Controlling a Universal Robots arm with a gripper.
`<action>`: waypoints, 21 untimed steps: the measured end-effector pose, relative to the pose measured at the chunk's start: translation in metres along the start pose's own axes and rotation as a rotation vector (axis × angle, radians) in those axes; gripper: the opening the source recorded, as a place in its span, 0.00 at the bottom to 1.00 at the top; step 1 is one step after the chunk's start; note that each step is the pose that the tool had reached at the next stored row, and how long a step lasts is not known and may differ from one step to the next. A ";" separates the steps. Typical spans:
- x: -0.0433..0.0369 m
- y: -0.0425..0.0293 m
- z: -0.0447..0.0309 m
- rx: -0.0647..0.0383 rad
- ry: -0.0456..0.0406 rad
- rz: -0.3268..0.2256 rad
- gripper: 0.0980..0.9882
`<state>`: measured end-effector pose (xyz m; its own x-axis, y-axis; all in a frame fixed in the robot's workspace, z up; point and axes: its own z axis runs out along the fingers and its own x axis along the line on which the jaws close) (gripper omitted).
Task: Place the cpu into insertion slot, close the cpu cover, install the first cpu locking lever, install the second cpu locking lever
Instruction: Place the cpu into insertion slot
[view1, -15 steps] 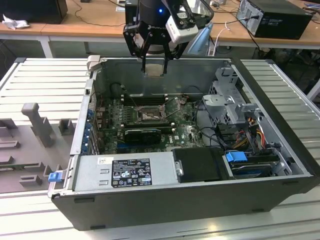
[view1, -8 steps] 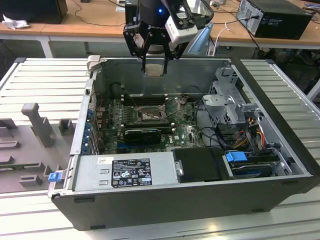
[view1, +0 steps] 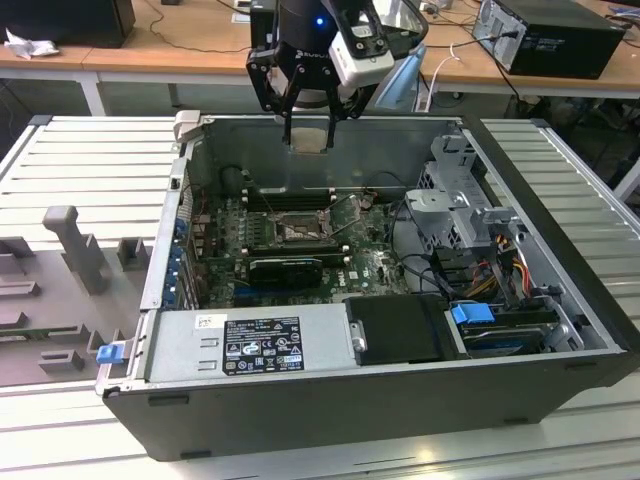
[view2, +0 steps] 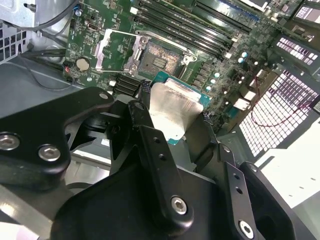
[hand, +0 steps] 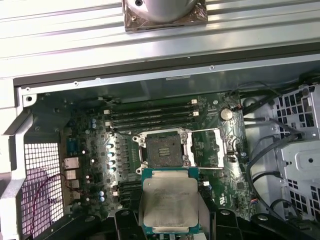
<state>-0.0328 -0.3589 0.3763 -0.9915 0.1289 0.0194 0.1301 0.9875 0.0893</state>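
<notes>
My gripper (view1: 308, 128) hangs in front of the back wall of the open computer case and is shut on the cpu (view1: 308, 135), whose pale underside faces the exterior camera. In both wrist views the cpu (hand: 170, 202) (view2: 175, 107) shows its silvery top with a green rim, clamped between the black fingers (view2: 142, 107). The insertion slot (hand: 164, 147) (view2: 159, 61) (view1: 297, 230) lies bare on the green board below, apart from the chip. Beside the slot, the cpu cover (hand: 209, 148) (view2: 116, 50) stands swung open.
The case's metal back wall (view1: 330, 150) is behind the gripper. Memory slots (hand: 150, 115) run beside the socket. A long black graphics card (view1: 285, 268), the power supply (view1: 250, 345) and a drive cage with cables (view1: 470, 220) fill the rest of the case.
</notes>
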 end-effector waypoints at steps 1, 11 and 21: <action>0.0000 0.0000 0.0000 0.000 -0.0002 0.001 0.48; 0.0000 0.0000 0.0000 0.000 -0.0014 0.015 0.48; 0.0000 0.0000 0.0000 -0.001 -0.0029 0.032 0.48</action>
<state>-0.0328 -0.3589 0.3763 -0.9868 0.1607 0.0193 0.1618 0.9828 0.0894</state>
